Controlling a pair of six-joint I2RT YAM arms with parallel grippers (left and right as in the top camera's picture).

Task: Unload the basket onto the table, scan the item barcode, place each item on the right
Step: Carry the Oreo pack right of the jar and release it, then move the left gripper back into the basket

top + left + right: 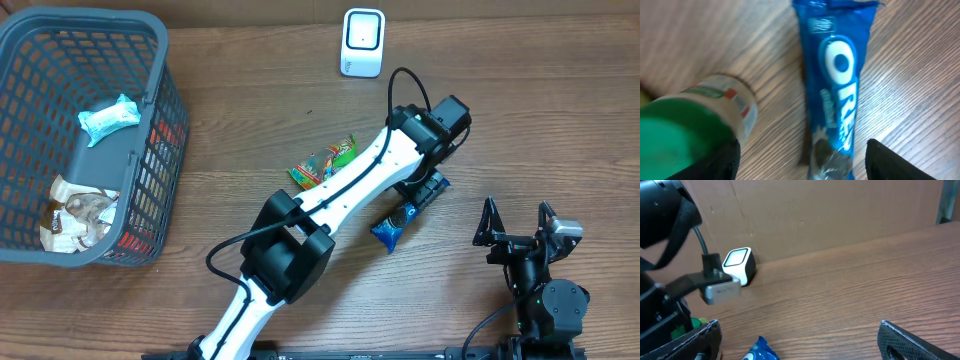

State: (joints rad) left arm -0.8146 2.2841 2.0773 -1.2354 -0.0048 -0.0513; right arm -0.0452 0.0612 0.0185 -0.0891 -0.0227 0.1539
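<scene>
Bench (pixel 560 110); basket (pixel 150 130) far left. Left end effector (pixel 806 163) spread, straddling Oreo (pixel 840 75), gripping nothing. Right end effector (pixel 518 225) released, idle. Oreo flat on bench, well apart from scanner (pixel 362 42). Step, likely: pickup. Next: clench on pack, lift, present barcode to scanner.

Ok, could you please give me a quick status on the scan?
Left end effector open over Oreo pack, pack flat on table. Right end effector open, empty. Scanner at far edge; candy bag beside the arm.
</scene>
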